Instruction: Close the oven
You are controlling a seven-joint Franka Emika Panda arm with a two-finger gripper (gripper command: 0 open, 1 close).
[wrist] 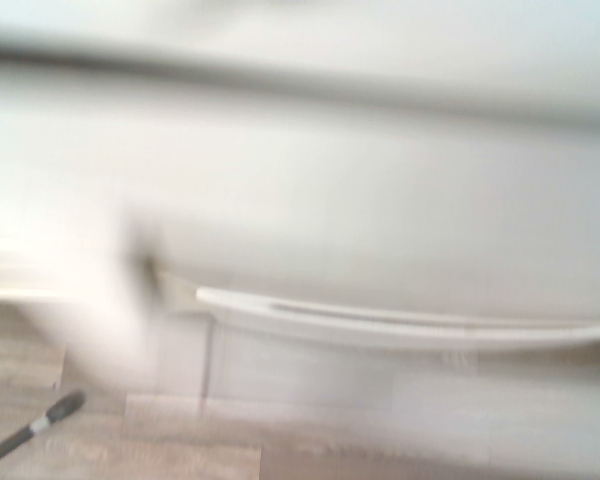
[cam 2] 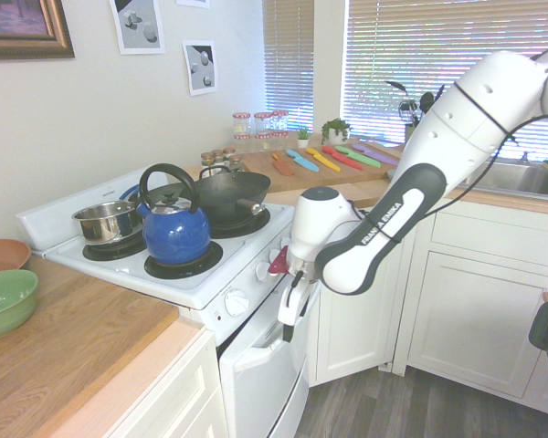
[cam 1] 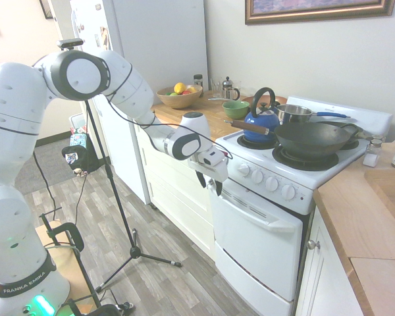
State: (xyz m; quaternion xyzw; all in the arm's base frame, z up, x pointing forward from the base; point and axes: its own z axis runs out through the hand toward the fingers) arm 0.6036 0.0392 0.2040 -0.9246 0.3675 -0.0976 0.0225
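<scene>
Two dark tips [cam 1: 201,179] stand parted on the empty pincer [cam 1: 209,184] near the oven's [cam 1: 258,247] curved handle [cam 1: 266,224].

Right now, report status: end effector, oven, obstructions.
End effector open, near oven door handle. Oven door upright, shut or nearly; can't tell which. Blue kettle and wok on burners, off door's path.

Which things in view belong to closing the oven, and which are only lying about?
For the job:
- white oven door with long bar handle
- black-tipped two-finger pincer

Only lying about:
- round blue kettle with black handle
- dark wok with wooden handle
- shiny metal saucepan
- green round bowl
</scene>
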